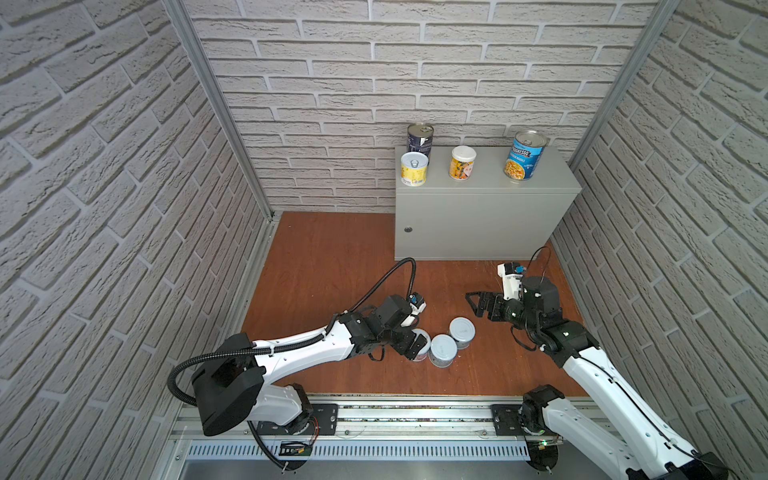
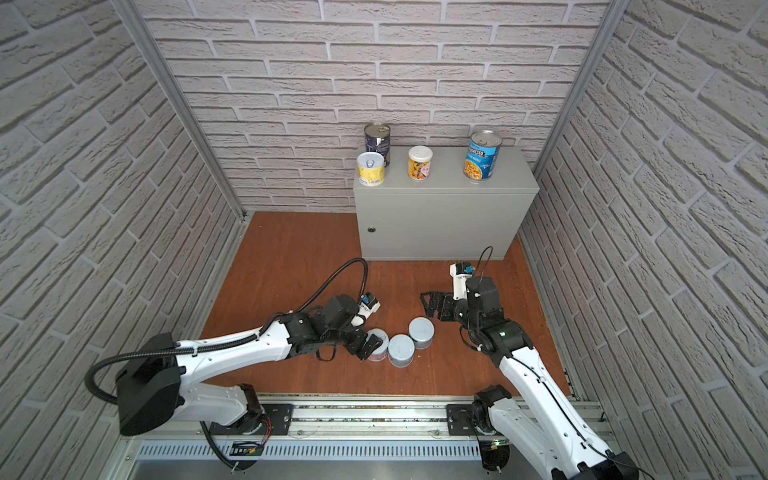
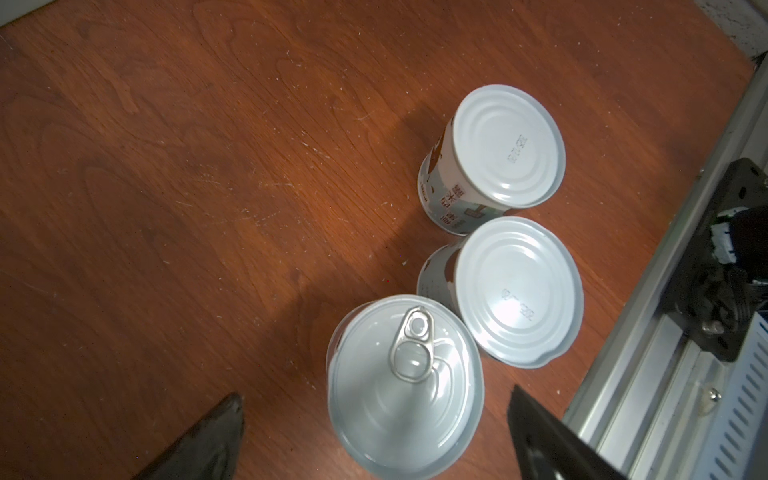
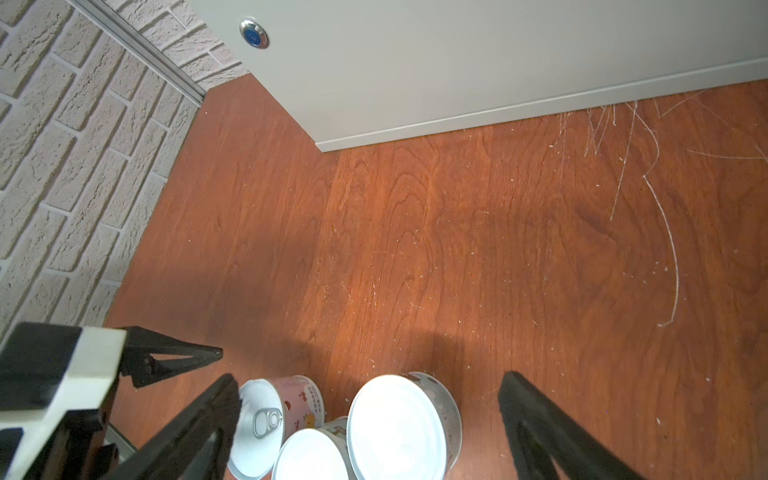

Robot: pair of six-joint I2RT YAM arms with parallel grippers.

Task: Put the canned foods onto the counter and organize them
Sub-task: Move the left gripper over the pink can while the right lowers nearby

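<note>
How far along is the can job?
Done: four cans on the counter: navy can, yellow can, white-lidded can, Progresso can. In hand: nothing held; the open left gripper is poised over the pull-tab can on the floor, right gripper open and empty nearby. Left: that can plus the near plain-lidded can and the far plain-lidded can.

counter [image 1: 486, 216]: plain light grey. floor [image 1: 332, 270]: reddish-brown wood grain. walls [image 1: 332, 62]: pale brick pattern. soup can [image 1: 524, 160]: blue. tall can [image 1: 419, 141]: dark navy. short can [image 1: 414, 171]: yellow. pull-tab can [image 4: 299, 399]: pink.
</note>
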